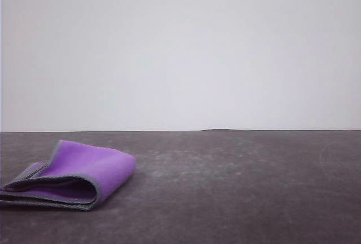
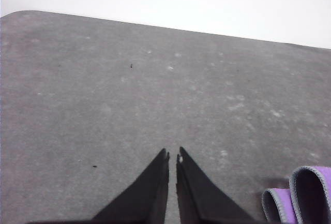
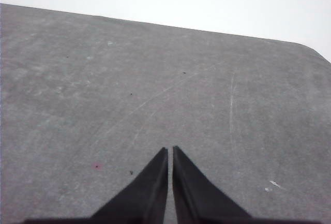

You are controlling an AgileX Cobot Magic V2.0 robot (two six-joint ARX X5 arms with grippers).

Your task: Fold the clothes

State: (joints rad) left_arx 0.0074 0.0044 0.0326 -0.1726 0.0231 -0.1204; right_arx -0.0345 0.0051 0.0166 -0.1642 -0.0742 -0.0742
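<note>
Cloth sitting folded at near-left of grey table, purple face out, grey stitched edging along the open layers facing the camera, rounded fold toward table centre. Left gripper pinched together, only a hairline gap between black fingertips, holding nothing, above bare tabletop; folded cloth edge just beside it, not touching. Right gripper likewise closed and empty over scuffed tabletop, well apart from cloth.
</note>
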